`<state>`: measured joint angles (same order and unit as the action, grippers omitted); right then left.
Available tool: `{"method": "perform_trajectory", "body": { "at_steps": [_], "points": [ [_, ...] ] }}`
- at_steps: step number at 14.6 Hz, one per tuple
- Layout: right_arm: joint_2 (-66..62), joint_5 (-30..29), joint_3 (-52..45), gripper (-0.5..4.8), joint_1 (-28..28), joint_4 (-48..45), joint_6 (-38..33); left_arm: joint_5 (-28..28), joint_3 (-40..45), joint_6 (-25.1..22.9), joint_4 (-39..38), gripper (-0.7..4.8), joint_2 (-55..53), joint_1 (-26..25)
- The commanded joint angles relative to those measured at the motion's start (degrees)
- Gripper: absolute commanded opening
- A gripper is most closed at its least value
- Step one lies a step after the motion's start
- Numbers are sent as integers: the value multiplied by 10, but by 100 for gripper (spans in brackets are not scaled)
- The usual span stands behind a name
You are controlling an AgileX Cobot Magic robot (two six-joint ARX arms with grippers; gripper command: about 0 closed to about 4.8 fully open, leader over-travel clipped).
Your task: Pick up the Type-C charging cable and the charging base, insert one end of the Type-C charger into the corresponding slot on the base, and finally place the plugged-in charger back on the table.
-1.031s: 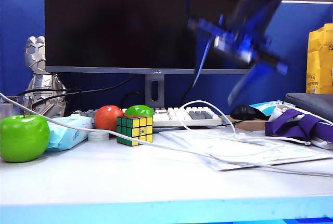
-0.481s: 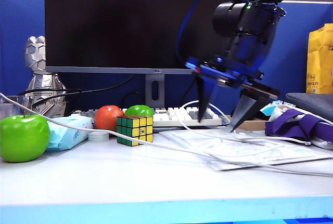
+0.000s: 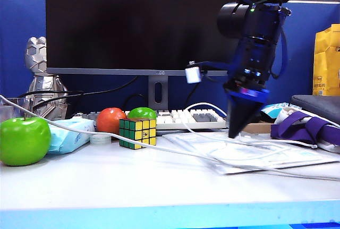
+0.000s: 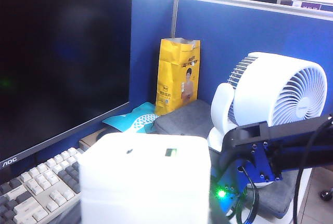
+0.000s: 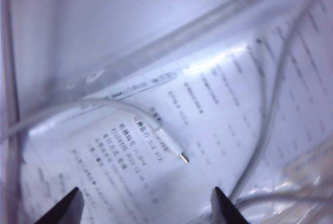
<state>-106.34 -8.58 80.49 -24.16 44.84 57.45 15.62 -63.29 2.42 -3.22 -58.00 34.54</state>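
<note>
Cable first: the Type-C charging cable (image 5: pixel 104 104) lies loose on a printed paper sheet (image 5: pixel 218 130) on the table (image 3: pixel 133 186), its small plug (image 5: pixel 174 148) pointing free between and just ahead of the two dark fingertips (image 5: pixel 67 208) of the right gripper (image 5: pixel 148 208). Those fingers stand wide apart and hold nothing; in the exterior view the right gripper (image 3: pixel 236 125) hangs nose-down above the sheet, in front of the keyboard (image 3: pixel 186 118).

The charging base (image 4: pixel 145 180) fills the near field of the left wrist view, right at the left gripper, which is itself hidden; the block appears held off the table, with the fingers clenched on it, though no finger shows.

In my judgement the step in hand is the pickup of the plug end. The next move calls for a straight descent that keeps the plug centred between the fingers, then a close just behind the metal tip, so enough sticks out to enter the port.
</note>
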Motion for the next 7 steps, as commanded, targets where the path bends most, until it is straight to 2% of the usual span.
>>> {"method": "perform_trajectory", "body": {
  "at_steps": [1, 4, 7],
  "points": [
    [-9, -1, 2, 324, -1, -21, 87, 3, -3, 2, 16, -5, 3, 0],
    [-20, -6, 2, 324, -3, -55, 88, 3, -3, 2, 16, -5, 3, 0],
    [-37, -30, 1, 321, -4, -52, 88, 3, -3, 2, 16, -5, 3, 0]
  ]
}}
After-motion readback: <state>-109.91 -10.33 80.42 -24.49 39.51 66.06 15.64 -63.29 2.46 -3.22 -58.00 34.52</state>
